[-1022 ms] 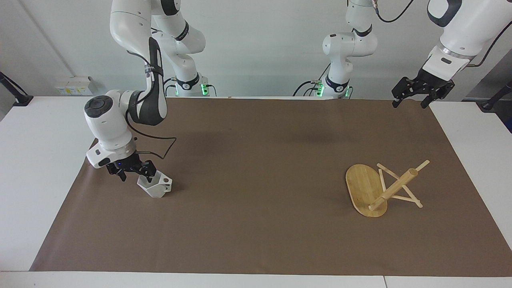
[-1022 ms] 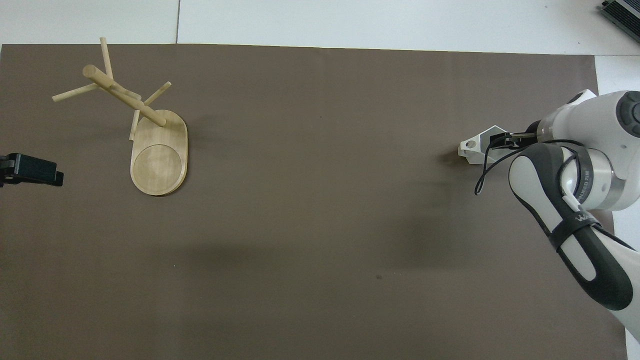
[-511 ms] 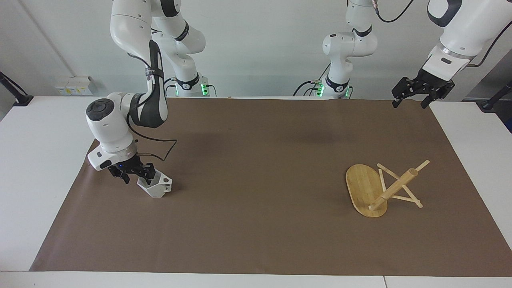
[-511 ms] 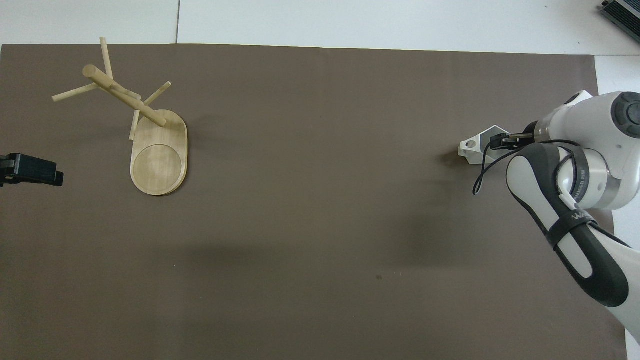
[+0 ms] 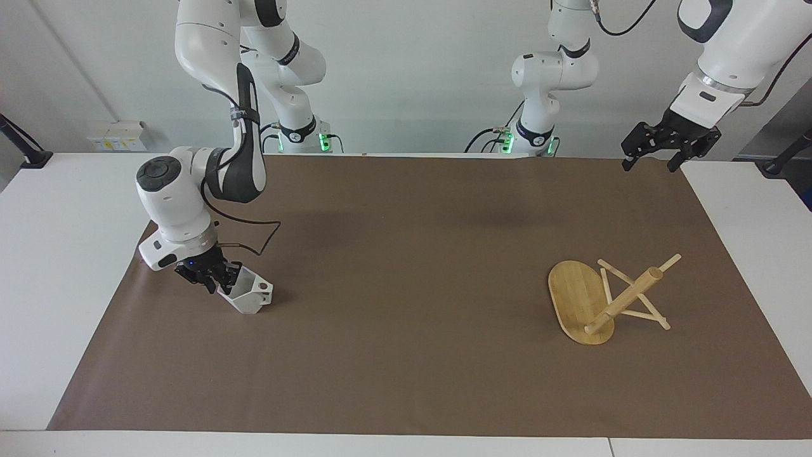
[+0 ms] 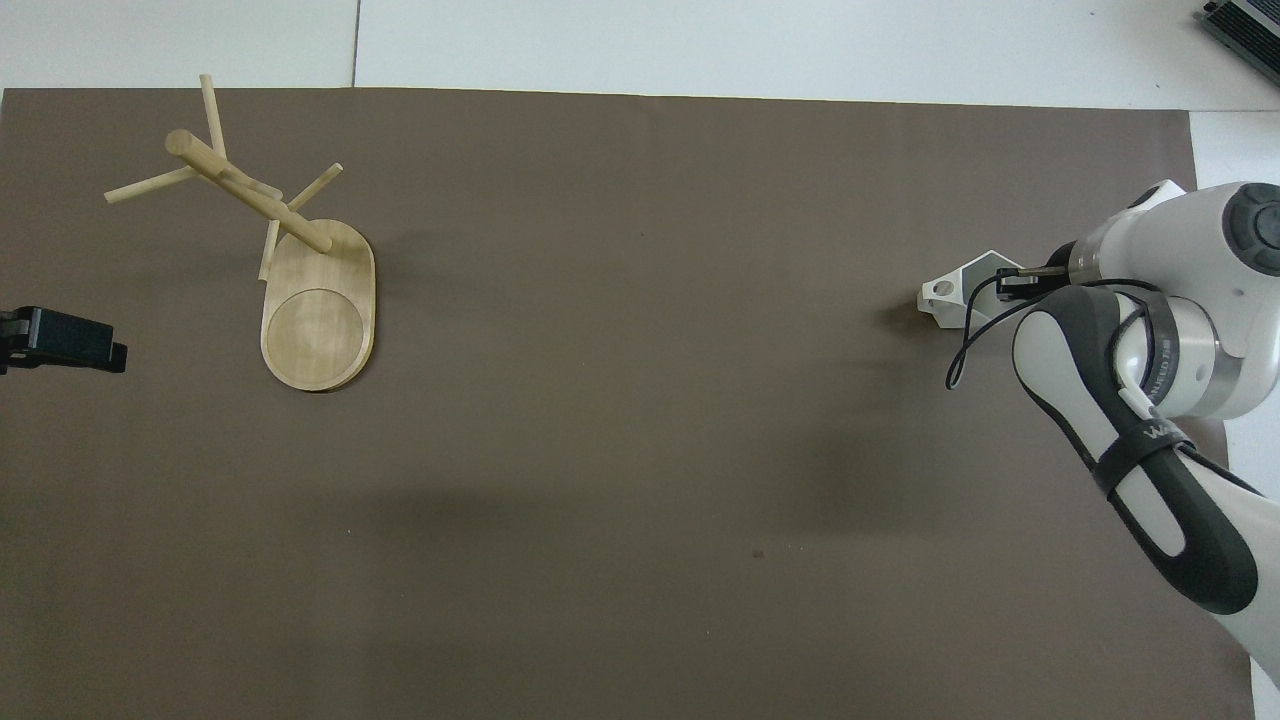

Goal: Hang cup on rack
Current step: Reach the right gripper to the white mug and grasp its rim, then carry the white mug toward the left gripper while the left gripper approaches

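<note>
The white faceted cup (image 5: 250, 297) sits on the brown mat near the right arm's end of the table, its handle with the round hole pointing toward the table's middle; it also shows in the overhead view (image 6: 948, 296). My right gripper (image 5: 214, 278) is down at the cup, closing on its rim wall on the side away from the handle (image 6: 1008, 282). The bamboo rack (image 5: 625, 298) stands upright near the left arm's end, its post rising from the oval base (image 6: 318, 325). My left gripper (image 5: 648, 166) waits open, high over the mat's corner.
The brown mat (image 5: 406, 254) covers most of the white table. The right arm's black cable loops just above the mat beside the cup. A wide stretch of bare mat lies between the cup and the rack.
The right gripper's fingers are drawing together on the cup's rim wall. The cup, the rack and the left arm have not moved.
</note>
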Robot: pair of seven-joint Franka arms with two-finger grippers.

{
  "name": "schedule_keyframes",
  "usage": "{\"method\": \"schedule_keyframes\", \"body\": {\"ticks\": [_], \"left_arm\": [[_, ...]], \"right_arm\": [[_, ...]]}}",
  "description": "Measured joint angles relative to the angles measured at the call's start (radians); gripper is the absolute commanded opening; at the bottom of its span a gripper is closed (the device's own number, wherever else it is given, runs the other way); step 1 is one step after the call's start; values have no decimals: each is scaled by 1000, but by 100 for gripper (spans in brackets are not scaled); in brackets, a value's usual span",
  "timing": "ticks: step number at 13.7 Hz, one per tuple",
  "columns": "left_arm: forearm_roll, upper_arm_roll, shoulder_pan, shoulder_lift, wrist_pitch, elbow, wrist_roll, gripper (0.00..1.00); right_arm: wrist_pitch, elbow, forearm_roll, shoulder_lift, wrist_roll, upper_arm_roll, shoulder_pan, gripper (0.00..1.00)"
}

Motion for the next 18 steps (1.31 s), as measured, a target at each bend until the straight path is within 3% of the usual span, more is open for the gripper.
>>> {"method": "schedule_keyframes", "body": {"ticks": [6,13,18], "left_arm": [[0,0,0,0,0,0,0,100],[0,0,0,0,0,0,0,100],[0,0,0,0,0,0,0,100]], "right_arm": [[0,1,0,0,0,0,0,1],[-8,7,3,-4,0,4,2,0],[-90,55,3,-15,0,35,3,0]]}}
